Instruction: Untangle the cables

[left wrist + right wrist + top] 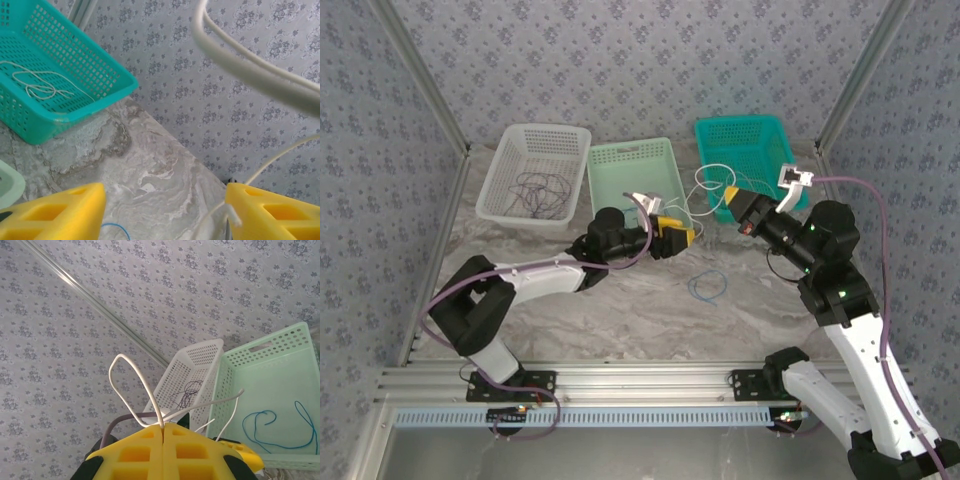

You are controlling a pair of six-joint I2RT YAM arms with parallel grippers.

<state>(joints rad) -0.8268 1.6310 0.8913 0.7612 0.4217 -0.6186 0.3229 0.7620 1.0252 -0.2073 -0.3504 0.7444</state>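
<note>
The white one is being worked loose, I judge. Right of the pale green plastic mesh basket (625,185), the right pincer (162,429) pinches the thin white cable (250,67). The left pincer (165,210), just in front of that basket, stands half open beside a strand, gripping nothing. Next it must close there and draw gently away.

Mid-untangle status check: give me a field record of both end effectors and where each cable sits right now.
left end effector: open
right end effector: shut on white cable
dark cable: inside white basket
blue cable: loose loop on table
teal basket: white cord lying inside
</note>
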